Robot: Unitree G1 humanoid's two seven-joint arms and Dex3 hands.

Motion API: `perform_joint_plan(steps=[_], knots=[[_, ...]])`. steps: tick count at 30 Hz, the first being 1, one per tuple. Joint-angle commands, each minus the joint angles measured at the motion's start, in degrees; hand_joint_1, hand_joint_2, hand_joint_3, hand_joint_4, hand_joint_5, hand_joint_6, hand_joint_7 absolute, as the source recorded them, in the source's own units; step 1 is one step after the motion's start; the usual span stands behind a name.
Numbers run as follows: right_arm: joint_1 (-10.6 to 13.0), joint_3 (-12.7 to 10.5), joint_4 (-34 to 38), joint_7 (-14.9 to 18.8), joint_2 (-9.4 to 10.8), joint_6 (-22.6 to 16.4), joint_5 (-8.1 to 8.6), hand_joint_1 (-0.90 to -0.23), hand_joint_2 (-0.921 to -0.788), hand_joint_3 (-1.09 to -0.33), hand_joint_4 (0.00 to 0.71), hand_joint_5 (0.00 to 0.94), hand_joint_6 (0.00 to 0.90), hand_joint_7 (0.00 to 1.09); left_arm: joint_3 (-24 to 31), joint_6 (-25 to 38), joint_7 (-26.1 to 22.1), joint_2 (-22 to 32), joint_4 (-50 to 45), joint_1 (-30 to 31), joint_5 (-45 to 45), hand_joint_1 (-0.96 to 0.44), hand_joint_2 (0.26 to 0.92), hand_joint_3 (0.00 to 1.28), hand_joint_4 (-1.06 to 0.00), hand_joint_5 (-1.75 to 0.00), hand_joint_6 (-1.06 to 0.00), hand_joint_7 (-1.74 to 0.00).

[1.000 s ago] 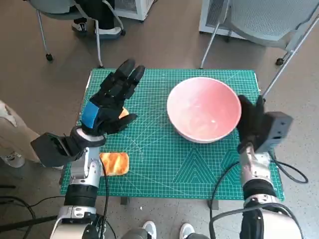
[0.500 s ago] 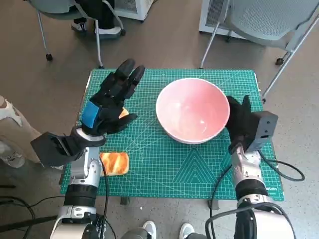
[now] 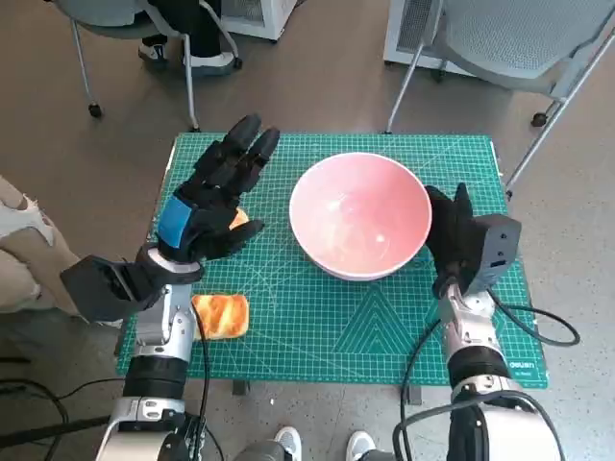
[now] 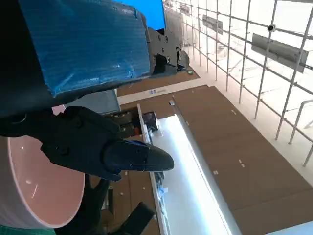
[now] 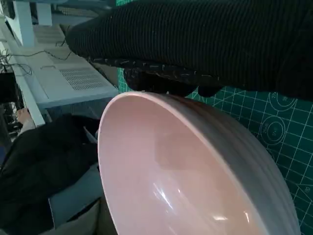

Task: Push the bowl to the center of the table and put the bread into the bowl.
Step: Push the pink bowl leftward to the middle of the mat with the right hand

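- The green gridded cutting mat (image 3: 317,317) covers the tabletop and takes up the middle of the head view. It hasn't budged over the last second.
- The big round pale-pink bowl (image 3: 360,213) has slid toward the left of the frame: a second ago it sat right of middle, now it's close to the centre of the mat, slightly toward the upper edge. So the push step looks pretty much done, maybe a small nudge left. It's upright, mouth facing up and nothing in it. Being round, it has no long axis to speak of.
- The black-gloved right hand (image 3: 452,242) has followed the bowl leftward and sits flat against its right side, pushing, not gripping. Fingers stretched upward, nothing held.
- The black left hand with blue tape (image 3: 213,197) hovers in the same spot at centre-left, fingers spread toward the upper right, holding nothing.
- The small golden-brown piece of bread (image 3: 220,314) lies at the lower left of the mat, partly behind the left forearm, untouched. Its long axis seems to run roughly left-right across the frame. It still needs picking up, so that half of the job hasn't started.
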Motion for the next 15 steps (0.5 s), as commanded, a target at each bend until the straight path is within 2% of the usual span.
perform_joint_plan(steps=[1, 8, 15], knots=[[-0.1, -0.7, 0.0, 1.2, -1.0, -0.9, 0.52, -0.594, -0.921, -0.800, 0.236, 0.007, 0.270, 0.14, 0.1, 0.0, -0.1, 0.3, 0.7, -0.1, 0.8, -0.59, 0.921, 0.21, -0.11, 0.00, -0.24, -0.05], [-0.6, -2.2, -1.0, 3.5, -2.0, -4.1, 2.34, -0.606, -0.921, -0.788, 0.235, 0.005, 0.261, 0.13, -0.2, -0.5, 0.3, -0.3, 1.5, -0.3, 1.6, -0.59, 0.921, 0.21, -0.11, 0.00, -0.24, -0.04], [-1.1, -2.7, -3.3, 6.3, -3.7, -9.9, 3.50, -0.620, -0.921, -0.771, 0.241, 0.006, 0.273, 0.14, -0.2, -0.3, 0.5, -0.5, 1.2, -0.2, 2.0, -0.59, 0.921, 0.21, -0.11, 0.00, -0.24, -0.04]])
